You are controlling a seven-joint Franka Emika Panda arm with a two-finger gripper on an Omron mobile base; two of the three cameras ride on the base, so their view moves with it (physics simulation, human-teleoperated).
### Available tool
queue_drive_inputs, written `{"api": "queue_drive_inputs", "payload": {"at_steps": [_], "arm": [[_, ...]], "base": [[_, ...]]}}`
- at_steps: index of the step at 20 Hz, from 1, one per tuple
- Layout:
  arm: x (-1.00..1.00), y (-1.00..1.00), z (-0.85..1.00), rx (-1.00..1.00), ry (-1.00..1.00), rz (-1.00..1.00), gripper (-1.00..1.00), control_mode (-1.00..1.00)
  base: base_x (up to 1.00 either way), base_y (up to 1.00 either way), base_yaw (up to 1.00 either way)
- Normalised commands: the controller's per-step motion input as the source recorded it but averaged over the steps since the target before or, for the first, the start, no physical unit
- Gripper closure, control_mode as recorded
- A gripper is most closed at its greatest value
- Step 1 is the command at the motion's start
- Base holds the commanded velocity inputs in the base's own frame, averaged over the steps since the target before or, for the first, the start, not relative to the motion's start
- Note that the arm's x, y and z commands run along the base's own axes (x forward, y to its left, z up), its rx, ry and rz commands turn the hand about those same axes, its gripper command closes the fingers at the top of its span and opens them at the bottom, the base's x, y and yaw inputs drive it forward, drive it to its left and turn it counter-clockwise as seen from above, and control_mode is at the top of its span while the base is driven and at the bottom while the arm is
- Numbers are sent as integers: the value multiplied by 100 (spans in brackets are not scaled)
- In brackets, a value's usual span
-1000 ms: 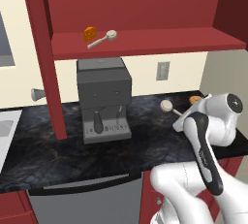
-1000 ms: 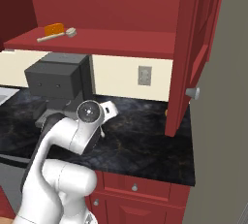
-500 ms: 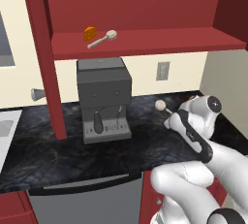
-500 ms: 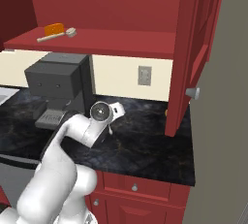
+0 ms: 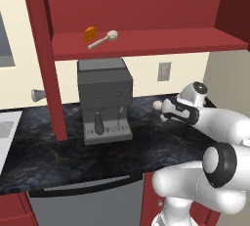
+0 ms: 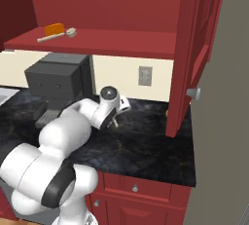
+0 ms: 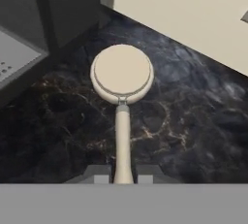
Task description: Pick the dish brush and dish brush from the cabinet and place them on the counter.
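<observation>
My gripper (image 7: 122,172) is shut on the thin handle of one pale beige dish brush (image 7: 121,72). Its round head points away from the hand, low over the black counter (image 7: 193,121). From the left base the held dish brush (image 5: 156,105) sticks out to the left of the gripper (image 5: 166,114), to the right of the coffee machine. The second dish brush (image 5: 103,39) lies on the red shelf of the open cabinet (image 5: 146,41), next to a small orange block (image 5: 90,33). From the right base that dish brush (image 6: 57,35) lies at the shelf's left end.
A dark grey coffee machine (image 5: 104,98) stands on the counter (image 5: 146,142) left of the gripper. One open cabinet door (image 5: 41,49) hangs left of the machine. The other door (image 6: 194,48), with a silver knob (image 6: 193,93), hangs on the right. A wall outlet (image 5: 164,71) sits behind the gripper.
The arm has folded in and carried the held brush a little farther over the counter, toward the wall and the coffee machine. The grip has stayed shut. The shelf's brush has not moved.
</observation>
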Motion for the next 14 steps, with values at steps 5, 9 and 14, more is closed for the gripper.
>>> {"api": "queue_drive_inputs", "payload": {"at_steps": [5, 9, 14], "arm": [[35, 0, -45, 0, 18, -2, 100, -100], [17, 4, -55, 0, 1, 0, 100, -100], [15, 8, -40, 0, -1, 0, 100, -100]], "base": [[0, 0, 0], [0, 0, 0], [0, 0, 0]]}}
